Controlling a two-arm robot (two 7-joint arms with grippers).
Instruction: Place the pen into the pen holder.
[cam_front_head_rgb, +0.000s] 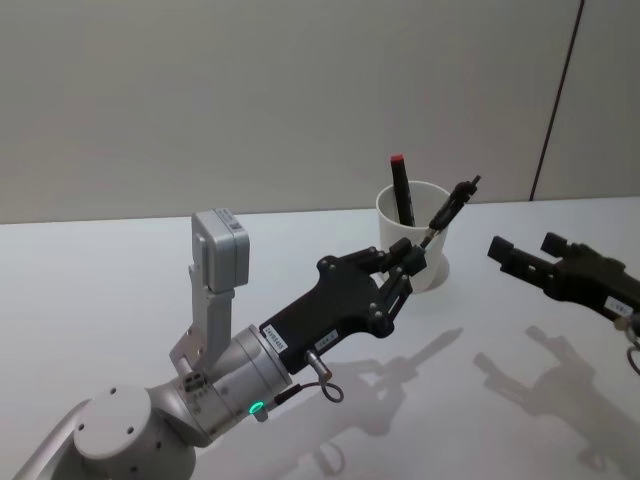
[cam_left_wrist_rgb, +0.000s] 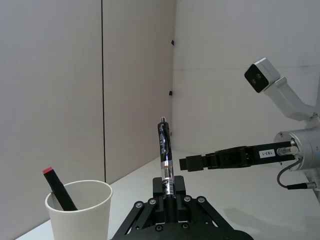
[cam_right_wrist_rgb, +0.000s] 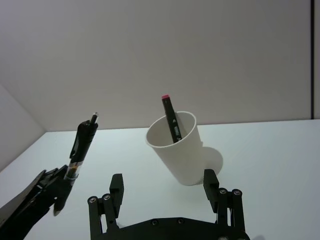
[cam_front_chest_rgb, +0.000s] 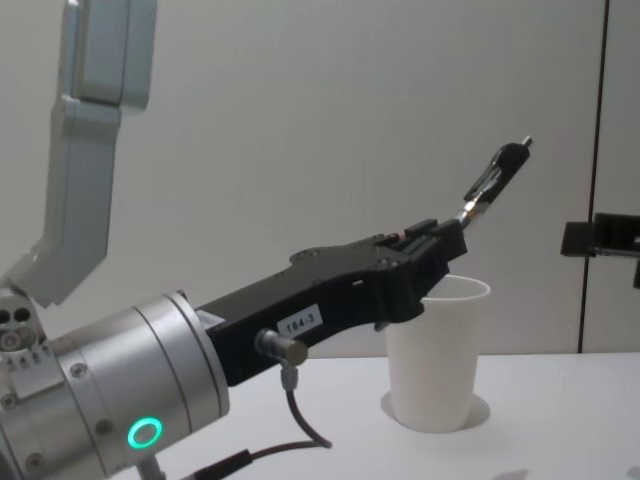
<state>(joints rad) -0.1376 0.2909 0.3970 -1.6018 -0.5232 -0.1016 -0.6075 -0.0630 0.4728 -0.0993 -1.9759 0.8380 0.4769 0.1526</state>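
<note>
The step in hand looks like the carry. The left hand (cam_front_head_rgb: 415, 255) is closed on the lower end of the pen (cam_front_head_rgb: 450, 208), a slim black click pen with a clear barrel section. The pen is raised off the pale grey tabletop (cam_front_head_rgb: 120, 290) and slants up toward 1 o'clock in the head view.

The pen holder (cam_front_head_rgb: 438, 268), a plain white tapered paper cup with a rolled rim, stands upright on the tabletop. It is just past the left hand's fingers and close to the pen. A black marker with a red cap (cam_front_head_rgb: 401, 190) leans inside it.

In the right wrist view the pen (cam_right_wrist_rgb: 82, 147) is apart from the cup (cam_right_wrist_rgb: 182, 155), off at its 9 o'clock, so it is probably not yet over the mouth.

The right hand (cam_front_head_rgb: 522, 246) hovers at the cup's 3 o'clock, spread wide and empty.

The next move calls for bringing the gripped end above the rim. The pen should then be tipped closer to upright so its lower tip points into the opening, clear of the marker. Only then should the fingers let go; bumping the light cup could topple it.
</note>
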